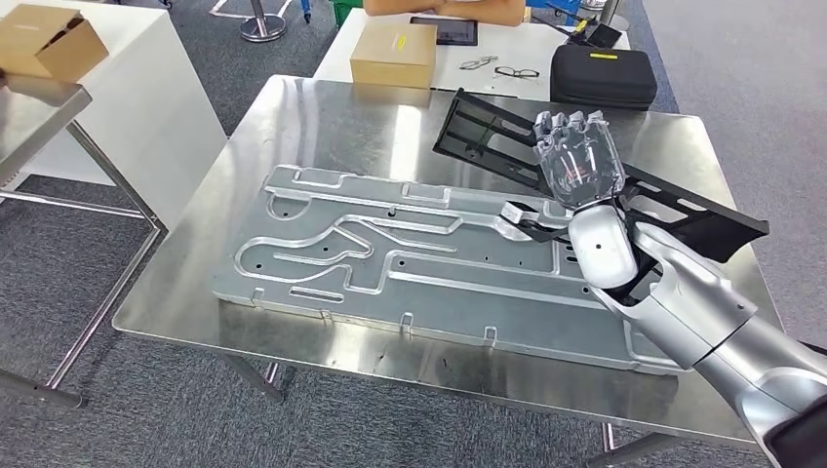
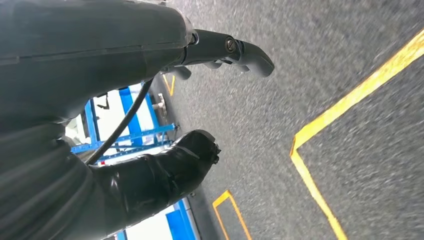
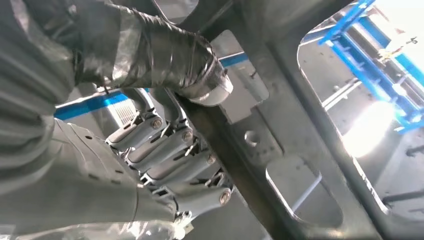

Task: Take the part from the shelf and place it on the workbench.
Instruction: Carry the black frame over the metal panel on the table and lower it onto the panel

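Head view: right hand (image 1: 577, 161) lowering the flat black slotted frame part (image 1: 492, 136) to the steel tabletop (image 1: 322, 117).
Its fingers (image 3: 172, 160) wrap the part's rail, holding it tilted beyond the grey grooved plate (image 1: 390, 249), probably for clear placement.

Part (image 1: 507, 136) mid-span hidden behind right hand (image 1: 577, 161), fingers' (image 3: 165, 150) tips hidden under part's bar, person (image 1: 444, 8) cut off by top edge
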